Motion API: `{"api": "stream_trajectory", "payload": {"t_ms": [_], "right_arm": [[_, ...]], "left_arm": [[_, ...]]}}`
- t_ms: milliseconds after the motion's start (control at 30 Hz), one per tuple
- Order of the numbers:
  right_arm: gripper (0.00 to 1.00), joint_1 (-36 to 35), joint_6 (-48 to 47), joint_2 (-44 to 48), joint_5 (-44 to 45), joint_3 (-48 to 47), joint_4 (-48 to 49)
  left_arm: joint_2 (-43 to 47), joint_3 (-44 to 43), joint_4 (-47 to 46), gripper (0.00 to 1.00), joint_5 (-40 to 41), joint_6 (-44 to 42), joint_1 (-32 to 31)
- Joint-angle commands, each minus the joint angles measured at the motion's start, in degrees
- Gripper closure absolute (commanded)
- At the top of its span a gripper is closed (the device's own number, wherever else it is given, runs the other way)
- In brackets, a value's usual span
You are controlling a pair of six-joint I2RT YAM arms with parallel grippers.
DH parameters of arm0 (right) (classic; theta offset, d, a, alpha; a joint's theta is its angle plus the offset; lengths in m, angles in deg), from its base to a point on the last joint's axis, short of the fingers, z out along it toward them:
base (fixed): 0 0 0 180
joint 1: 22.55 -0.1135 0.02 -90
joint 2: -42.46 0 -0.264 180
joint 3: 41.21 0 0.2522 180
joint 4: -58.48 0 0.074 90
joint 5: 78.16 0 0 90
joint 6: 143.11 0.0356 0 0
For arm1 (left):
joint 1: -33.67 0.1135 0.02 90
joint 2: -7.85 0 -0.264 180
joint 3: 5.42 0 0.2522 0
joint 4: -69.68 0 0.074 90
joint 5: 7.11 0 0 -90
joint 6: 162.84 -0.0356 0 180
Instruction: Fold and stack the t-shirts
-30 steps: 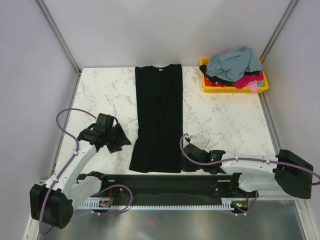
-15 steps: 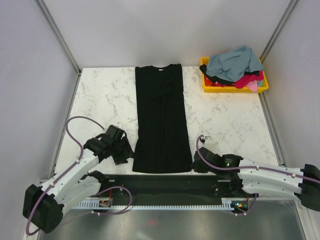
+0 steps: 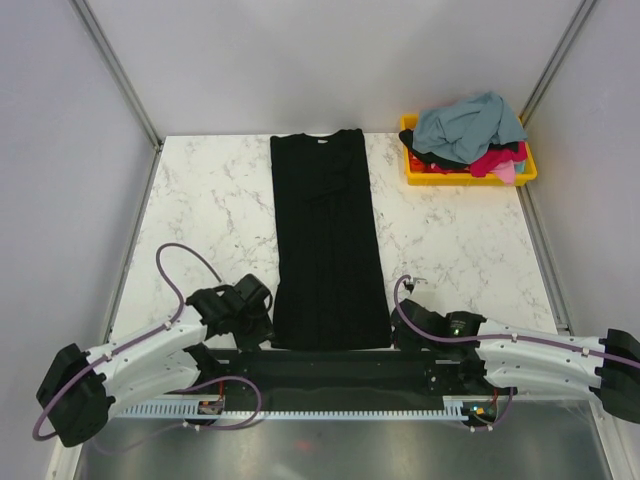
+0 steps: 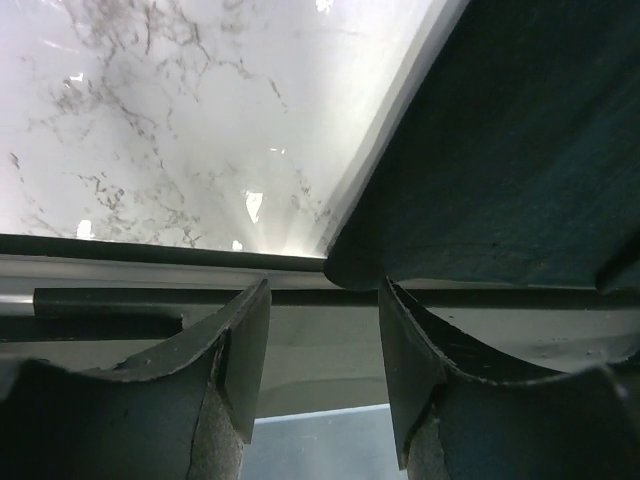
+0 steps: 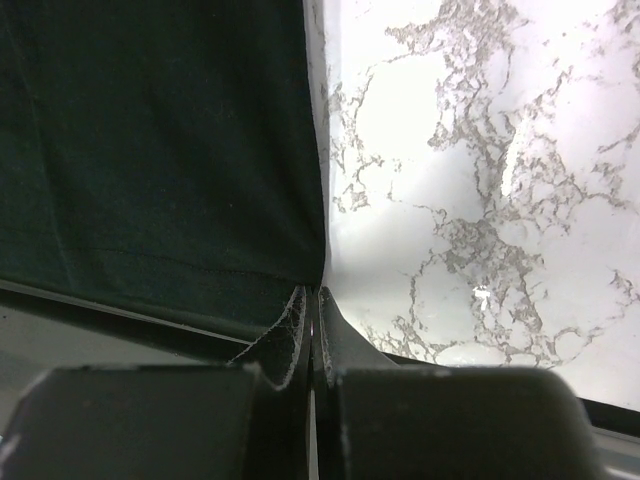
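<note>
- The black t-shirt (image 3: 325, 240) lies flat on the desk (image 3: 210, 200) as a narrow strip. Its long axis runs from the near edge, where the hem is, straight away to the collar at the far edge.
- The left gripper (image 4: 322, 300) sits at the near-left hem corner with its fingers spread. In the left wrist view the corner lies just ahead of the gap and slightly to the right, with no cloth between the fingers.
- The right gripper (image 5: 312, 300) sits at the near-right hem corner with its fingers pressed together. The shirt's right edge runs down to the fingertips, but we cannot confirm that cloth is caught between them.
- Each arm is nearest to its own corner, so the hem spans the space between the two grippers.
- We judge that the coming move is a lengthwise fold, with the hem carried along the long axis toward the collar.
- The remaining t-shirts (image 3: 470, 125) are heaped in the yellow bin (image 3: 470, 180) at the far right, well apart from both arms.
</note>
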Motion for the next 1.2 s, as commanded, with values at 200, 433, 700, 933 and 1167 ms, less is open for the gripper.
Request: {"api": "stream_trajectory", "payload": {"t_ms": [200,433,700,933,1167], "right_arm": [[1.00,0.0,-0.3,-0.7,0.1,-0.5,-0.2],[1.00,-0.1,-1.0,-1.1,-0.2,-0.6,-0.2],[1.00,-0.1,-1.4,-1.1,-0.8,-0.1,-0.1],[1.00,-0.1,-2.1,-0.5,-4.2,-2.1,-0.1],[1.00,0.0,-6.8,-4.0,0.0,-15.3,-5.1]], "left_arm": [[0.0,2.9,-4.5,0.49,4.8,8.9,-4.0],[-2.7,3.1,-9.4,0.57,5.3,8.6,-4.5],[-3.7,2.2,-11.9,0.98,7.6,7.3,-4.8],[0.6,-0.2,-9.9,0.98,5.0,6.5,-5.8],[0.3,-11.4,-1.3,0.98,6.1,3.8,-7.0]]}}
